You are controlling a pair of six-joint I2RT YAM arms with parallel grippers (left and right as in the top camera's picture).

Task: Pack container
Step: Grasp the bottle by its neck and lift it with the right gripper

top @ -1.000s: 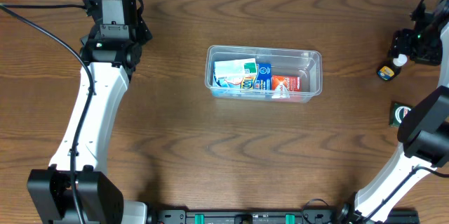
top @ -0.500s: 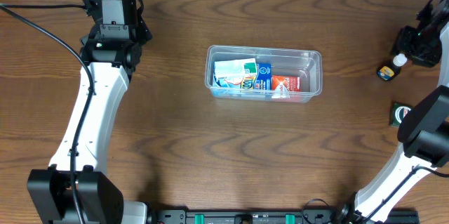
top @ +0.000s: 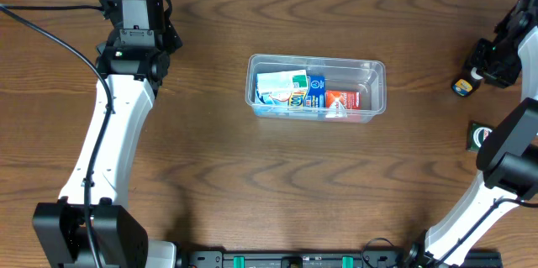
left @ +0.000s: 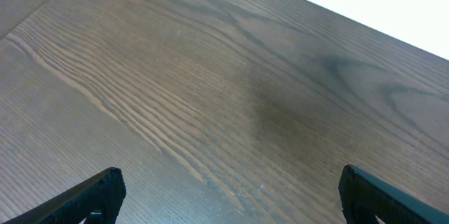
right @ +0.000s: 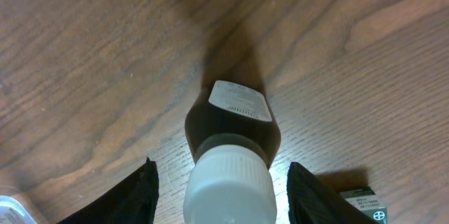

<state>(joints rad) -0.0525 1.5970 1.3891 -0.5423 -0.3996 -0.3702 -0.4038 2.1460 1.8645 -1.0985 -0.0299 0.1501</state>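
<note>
Boxes [top: 294,90] fill the left of the container [top: 377,70] at mid counter [top: 252,176]; bottle [right: 235,136] and dark packet [top: 481,136] wait at right. Right jaws gape around the bottle; left jaws gape, idle.

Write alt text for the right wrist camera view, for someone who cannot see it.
A small dark bottle with a white cap sits on the wooden table between the open black fingers of the right gripper, neither touching it. The corner of a small box shows at lower right.
</note>
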